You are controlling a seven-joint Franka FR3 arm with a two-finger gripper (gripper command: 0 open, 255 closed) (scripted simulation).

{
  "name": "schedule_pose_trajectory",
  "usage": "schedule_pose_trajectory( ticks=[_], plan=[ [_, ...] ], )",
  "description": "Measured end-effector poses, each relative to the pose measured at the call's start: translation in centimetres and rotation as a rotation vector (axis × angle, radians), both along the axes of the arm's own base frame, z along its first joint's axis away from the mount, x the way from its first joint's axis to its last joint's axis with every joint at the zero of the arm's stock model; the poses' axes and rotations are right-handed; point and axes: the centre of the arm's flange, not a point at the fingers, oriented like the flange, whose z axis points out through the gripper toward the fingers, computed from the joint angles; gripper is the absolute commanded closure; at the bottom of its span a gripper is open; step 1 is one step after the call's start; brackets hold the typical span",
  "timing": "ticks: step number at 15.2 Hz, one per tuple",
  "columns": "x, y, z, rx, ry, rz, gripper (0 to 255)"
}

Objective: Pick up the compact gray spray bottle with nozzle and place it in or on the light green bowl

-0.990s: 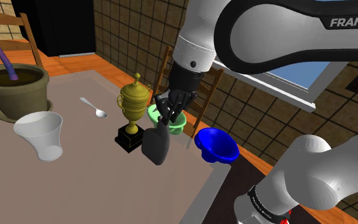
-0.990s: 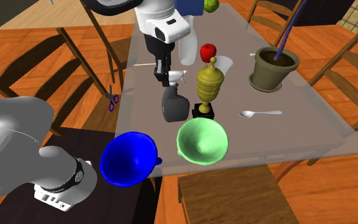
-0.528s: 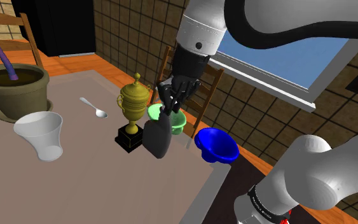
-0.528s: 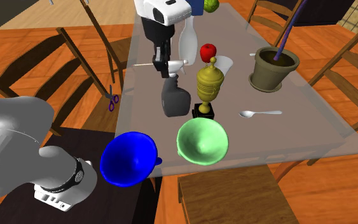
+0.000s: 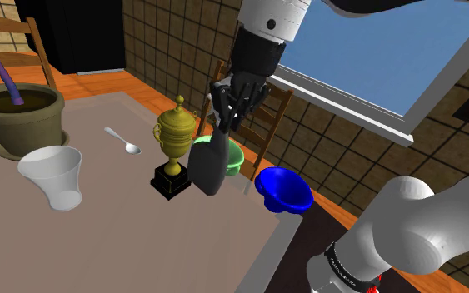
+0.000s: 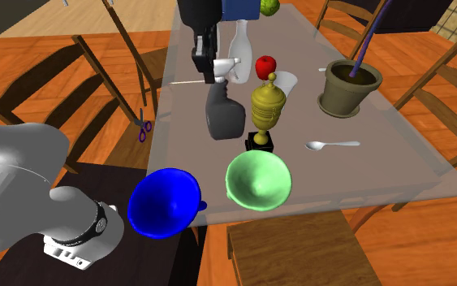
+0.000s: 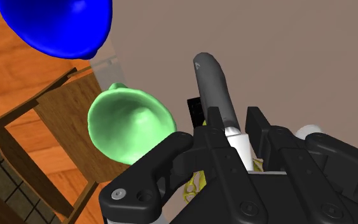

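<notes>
Dark gray spray bottle [image 5: 208,166], light green bowl [image 6: 256,182], blue bowl [image 6: 165,201], gold trophy [image 5: 176,136], red apple [image 6: 265,65], white cup [image 5: 54,172]

- We see a blue bowl [image 5: 284,189] at the corner of the table [image 5: 141,241].
- We see a gold trophy [image 5: 175,146] standing upright on a black base.
- We find a spoon [image 5: 122,141] lying between the trophy and a brown pot [image 5: 20,116].
- We see a white cup [image 5: 52,175] near the pot.
- We spot a red apple [image 6: 265,66] just behind the trophy.
- We notice scissors [image 6: 143,127] on the wooden floor.

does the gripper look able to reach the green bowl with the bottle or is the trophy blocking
Likely yes: the gripper clasps the spray bottle, the green bowl sits open nearby, the trophy stands beside the route, not across it.
</notes>
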Motion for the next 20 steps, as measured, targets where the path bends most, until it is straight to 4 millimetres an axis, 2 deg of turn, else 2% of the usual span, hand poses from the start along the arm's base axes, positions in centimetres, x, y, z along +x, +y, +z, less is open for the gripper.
schedule_pose_trajectory(
  ticks=[15,20],
  plan=[
    [-0.1,0.0,7.7,0.000,0.000,0.000,255],
    [3.2,-3.3,10.7,0.000,0.001,0.000,255]
  ],
)
